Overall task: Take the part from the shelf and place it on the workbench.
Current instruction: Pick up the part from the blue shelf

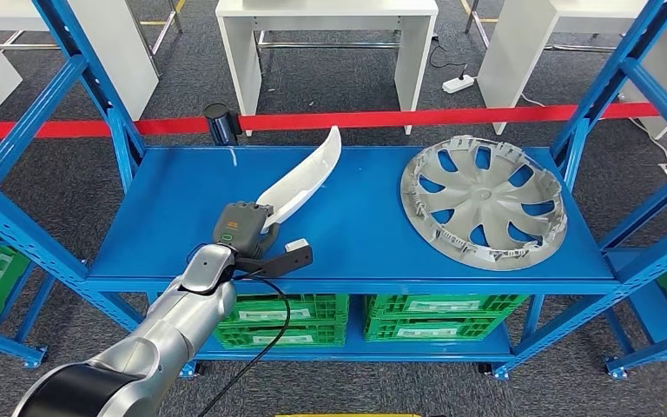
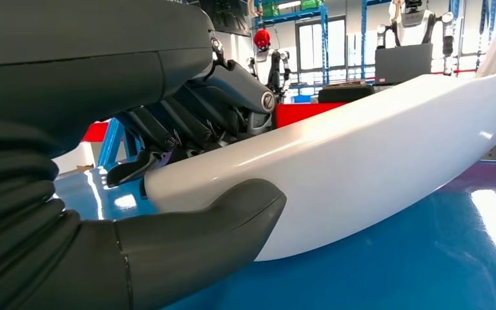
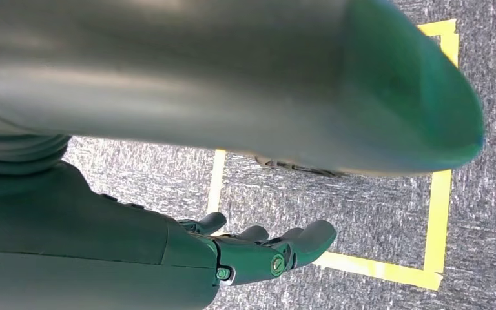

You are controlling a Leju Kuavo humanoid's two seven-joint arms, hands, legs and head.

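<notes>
Blue shelf (image 1: 174, 226) w/ 1 white part (image 1: 308, 178) & 1 silver hubcap (image 1: 484, 202), left hand (image 1: 245, 233) clamped round part's near end, wrist cam shows thumb (image 2: 219, 223) under it, right hand (image 3: 258, 248) loosely spread, holding nothing, over floor.

Silver left arm (image 1: 169, 334), black cable, dark fingers (image 2: 168, 132).

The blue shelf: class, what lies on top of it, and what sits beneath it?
On the blue shelf lie a white curved part, gripped by the left hand, and a silver wheel cover. Beneath sit green crates; the shelf board hides their contents.
</notes>
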